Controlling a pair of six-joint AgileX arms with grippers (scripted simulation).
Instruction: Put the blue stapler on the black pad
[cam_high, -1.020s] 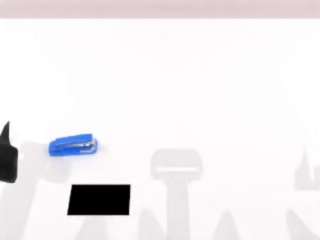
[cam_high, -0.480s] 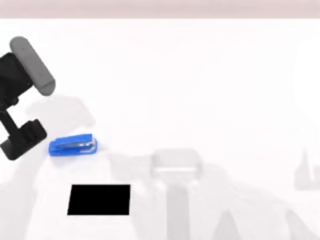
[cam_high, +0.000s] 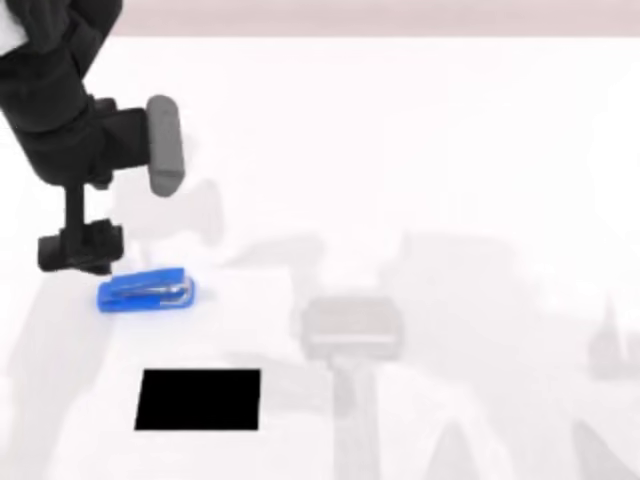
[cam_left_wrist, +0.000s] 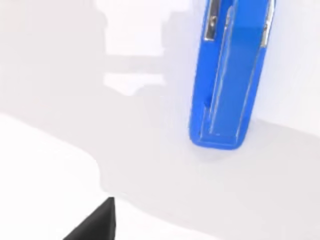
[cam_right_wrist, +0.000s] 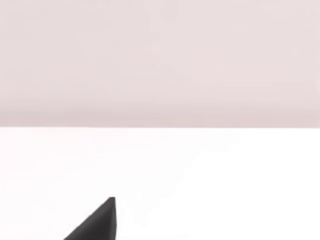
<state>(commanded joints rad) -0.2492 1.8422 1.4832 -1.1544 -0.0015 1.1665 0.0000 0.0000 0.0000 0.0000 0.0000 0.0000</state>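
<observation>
1. At the tabletop's (cam_high: 420, 150) left side, your left arm has swung in from the edge over the last second, and its gripper (cam_high: 80, 250) now sits just above and beside the stapler's (cam_high: 146, 290) left end in the top view.
2. You cannot tell from any view how far that gripper is open; only a dark fingertip (cam_left_wrist: 95, 225) shows in the left wrist view. It holds nothing, since the stapler lies free on the tabletop.
3. Note that the stapler has not moved: it lies flat and lengthwise across the top view, with its silvery strip along one side. It fills much of the left wrist view, so the camera is close over it.
4. Below it, apart from it and a little to the right, the pad (cam_high: 198, 399) is bare and unmoved.
5. Judge this as the approach step. The grasp is not yet made, and the gripper looks off toward one end, so expect to centre it before closing.
6. Your right arm stays parked off the right edge, only a fingertip (cam_right_wrist: 97, 222) showing in its own wrist view.
</observation>
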